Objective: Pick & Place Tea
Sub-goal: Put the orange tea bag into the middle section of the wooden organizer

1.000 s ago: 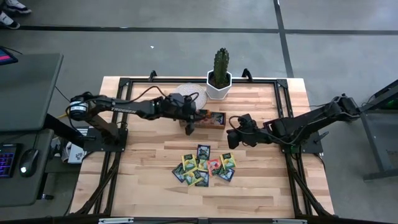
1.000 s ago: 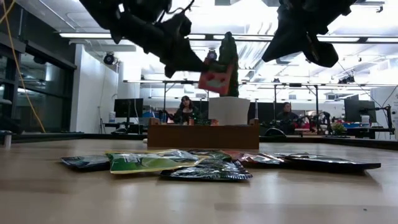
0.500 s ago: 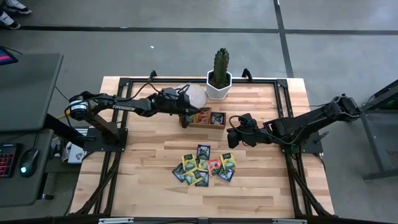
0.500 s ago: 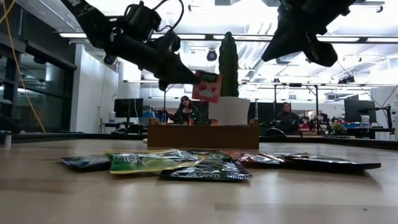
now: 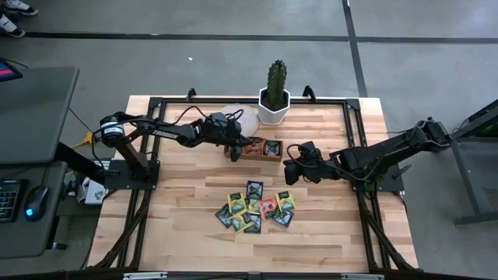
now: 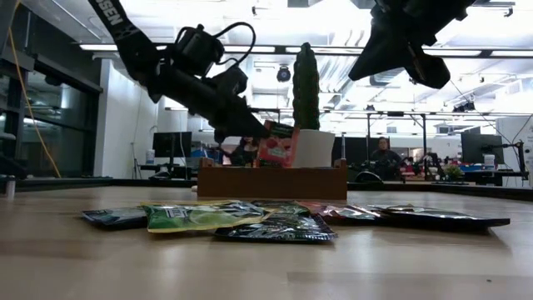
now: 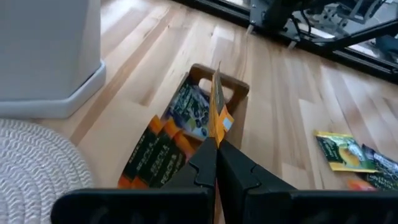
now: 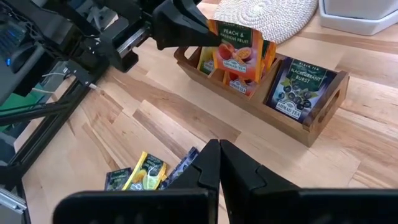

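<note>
My left gripper (image 5: 236,147) is shut on an orange-red tea packet (image 8: 239,45) that stands upright over the brown wooden tray (image 5: 261,149). Orange and dark blue-black packets stand in the tray's compartments (image 8: 300,87). Several more tea packets, yellow, green, red and dark, lie flat in a pile (image 5: 255,208) on the table nearer the front edge. My right gripper (image 5: 289,174) hovers shut above the table just right of the tray, touching nothing. My left gripper pinches the orange-red packet between its two fingers at one side edge (image 7: 216,127), coming level from the table's left. The packet (image 6: 277,144) is upright, with its lower edge at the height of the tray's rim. Whether it touches the packets inside, I cannot tell.
A white pot with a cactus (image 5: 274,99) stands just beyond the tray, and a round woven mat (image 5: 238,117) lies to its left. A black frame (image 5: 327,101) borders the wooden table. Bare wood lies left of the pile.
My left gripper has carried the orange-red packet down toward the tray and slightly toward the table's left, keeping its hold. The packet has dropped from well above the tray to rim height. My right arm has kept still.
</note>
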Tool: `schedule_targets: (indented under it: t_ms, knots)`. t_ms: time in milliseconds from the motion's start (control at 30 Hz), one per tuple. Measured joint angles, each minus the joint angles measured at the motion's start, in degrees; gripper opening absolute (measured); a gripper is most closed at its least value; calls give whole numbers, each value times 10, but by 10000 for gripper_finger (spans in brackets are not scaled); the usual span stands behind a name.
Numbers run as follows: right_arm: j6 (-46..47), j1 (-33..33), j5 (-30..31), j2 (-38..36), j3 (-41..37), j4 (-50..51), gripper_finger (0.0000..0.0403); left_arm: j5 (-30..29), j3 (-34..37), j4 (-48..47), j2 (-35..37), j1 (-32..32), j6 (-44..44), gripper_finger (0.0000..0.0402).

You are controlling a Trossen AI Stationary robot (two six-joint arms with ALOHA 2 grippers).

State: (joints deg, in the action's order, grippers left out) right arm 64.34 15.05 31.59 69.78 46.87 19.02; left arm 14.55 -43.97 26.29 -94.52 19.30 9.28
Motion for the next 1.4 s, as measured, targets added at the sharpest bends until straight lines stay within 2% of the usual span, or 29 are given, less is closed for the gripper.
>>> schedule_targets:
  t_ms: [167, 567, 733, 1100, 1233, 1400]
  knots:
    - [0, 0, 0, 0, 0, 0, 3, -26, 0, -28, 0, 2, -1, 0]
    - [-2, 0, 2, 0, 0, 0, 5, 3, 0, -27, 0, 6, -4, 4]
    - [-2, 0, 2, 0, 0, 0, 5, -14, 0, -40, 0, 6, -4, 31]
    - [-1, 0, 0, 0, 0, -3, 8, -16, 0, -33, 0, 6, -4, 123]
    - [-2, 0, -11, 0, 0, -3, 3, -12, 0, -32, 10, 6, -4, 133]
    - [-15, 4, -27, 0, 0, -4, 2, 23, 0, -38, 30, 6, -15, 133]
